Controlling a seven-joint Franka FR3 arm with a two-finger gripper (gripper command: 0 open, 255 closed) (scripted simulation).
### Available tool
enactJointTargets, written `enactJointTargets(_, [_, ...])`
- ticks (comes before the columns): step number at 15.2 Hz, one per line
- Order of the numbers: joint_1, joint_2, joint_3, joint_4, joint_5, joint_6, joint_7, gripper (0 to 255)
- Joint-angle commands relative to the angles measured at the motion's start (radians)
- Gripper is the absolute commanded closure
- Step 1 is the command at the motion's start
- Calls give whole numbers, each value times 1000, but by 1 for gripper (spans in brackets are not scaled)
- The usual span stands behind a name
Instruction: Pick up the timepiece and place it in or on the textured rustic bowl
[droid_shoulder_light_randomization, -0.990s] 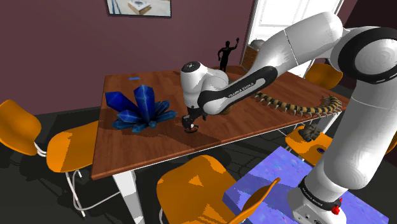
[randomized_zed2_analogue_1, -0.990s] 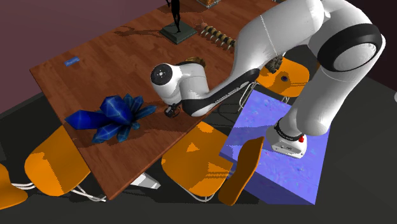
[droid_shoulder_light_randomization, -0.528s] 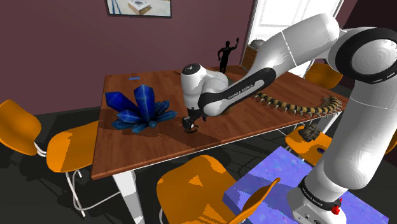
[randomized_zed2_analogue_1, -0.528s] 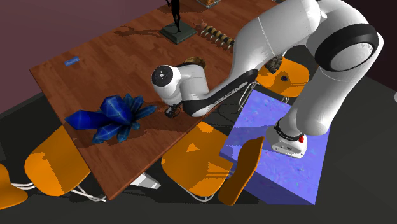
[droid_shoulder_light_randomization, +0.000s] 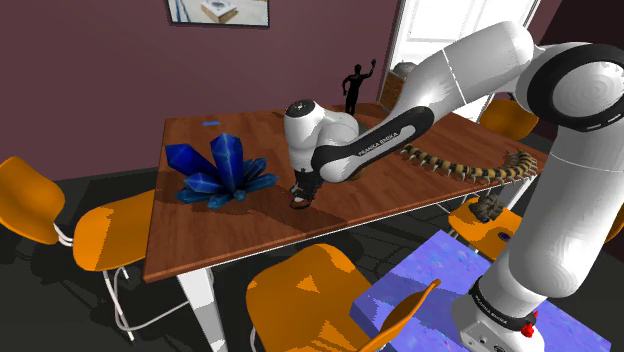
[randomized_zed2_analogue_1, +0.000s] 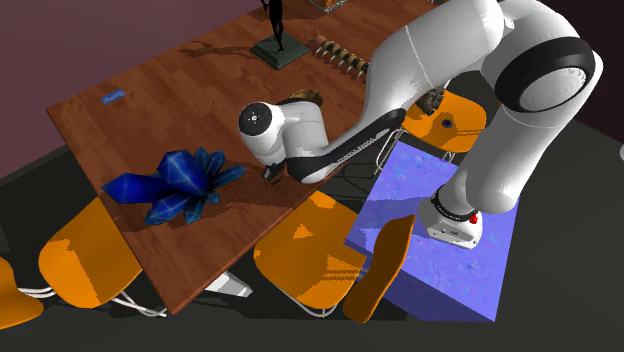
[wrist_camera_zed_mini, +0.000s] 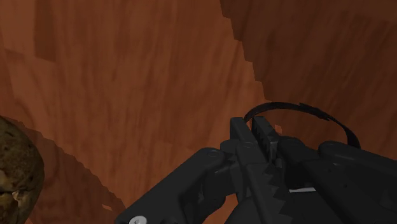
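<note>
One black-strapped watch (wrist_camera_zed_mini: 305, 106) is clamped in the gripper (wrist_camera_zed_mini: 257, 130), outside the rough brown bowl (wrist_camera_zed_mini: 16, 172) nearby on the table (wrist_camera_zed_mini: 127, 76)

Looking at a reddish wooden table (droid_shoulder_light_randomization: 240, 235) (randomized_zed2_analogue_1: 150, 110), bearing a blue crystal cluster (droid_shoulder_light_randomization: 220, 170) (randomized_zed2_analogue_1: 175, 185) toward one end and a small flat blue piece (droid_shoulder_light_randomization: 211, 124) (randomized_zed2_analogue_1: 113, 97) near the far corner. Noting a black figurine (droid_shoulder_light_randomization: 354, 85) (randomized_zed2_analogue_1: 278, 48) standing upright at the far edge, with a long segmented centipede-like thing (droid_shoulder_light_randomization: 460, 165) (randomized_zed2_analogue_1: 340, 55) stretching out just beside it. Also seeing a brown rough bowl (randomized_zed2_analogue_1: 305, 97) (wrist_camera_zed_mini: 16, 168) sitting on the wood, partly hidden.
</note>
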Motion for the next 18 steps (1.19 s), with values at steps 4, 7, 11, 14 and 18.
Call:
enactJointTargets(4, [-1,-8,2,4,7,-9,-7,255])
enactJointTargets(7, [-3,-31,7,17,28,-40,-28,255])
enactJointTargets(11, [-6,-60,12,38,53,-82,-53,255])
enactJointTargets(14, [-7,-79,14,56,70,-115,-72,255])
enactJointTargets(18, [-9,-103,17,83,90,-159,-94,255])
